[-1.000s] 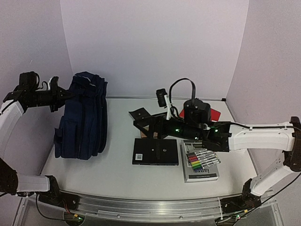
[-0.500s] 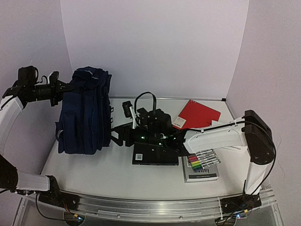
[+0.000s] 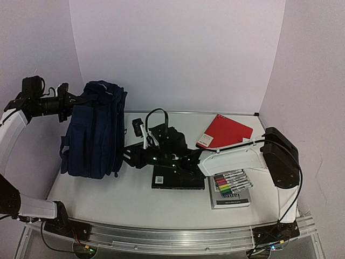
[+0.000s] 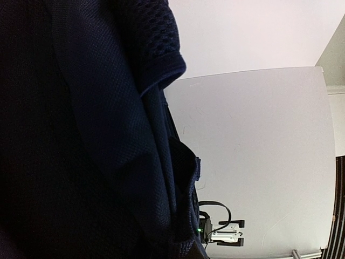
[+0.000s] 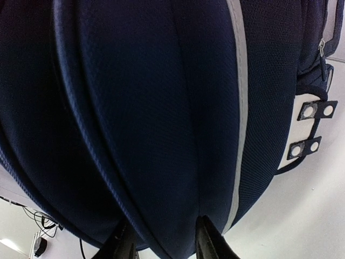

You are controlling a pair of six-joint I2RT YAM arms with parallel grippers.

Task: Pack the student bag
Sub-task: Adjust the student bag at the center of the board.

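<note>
Note student bag [image 3: 94,129] upright near left edge of tabletop [image 3: 135,199], soft, floppy, likely light while unpacked, so take hold at top fabric or seam ridges: left gripper [image 3: 69,101] pinched shut on its top, right gripper [image 3: 125,155] with fingers [image 5: 207,237] apart astride 1 side fold, clamped or not, cannot tell.

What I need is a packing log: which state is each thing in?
Large navy-blue fabric backpack: upright, top held.
Left claw: shut on backpack's top.
Right claw: straddling a backpack fold, grip unclear.
Flat black rectangular book: closed, lying flat.
Red notebook: closed, lying flat.
Coloured marker pack: lying on grey book.
</note>
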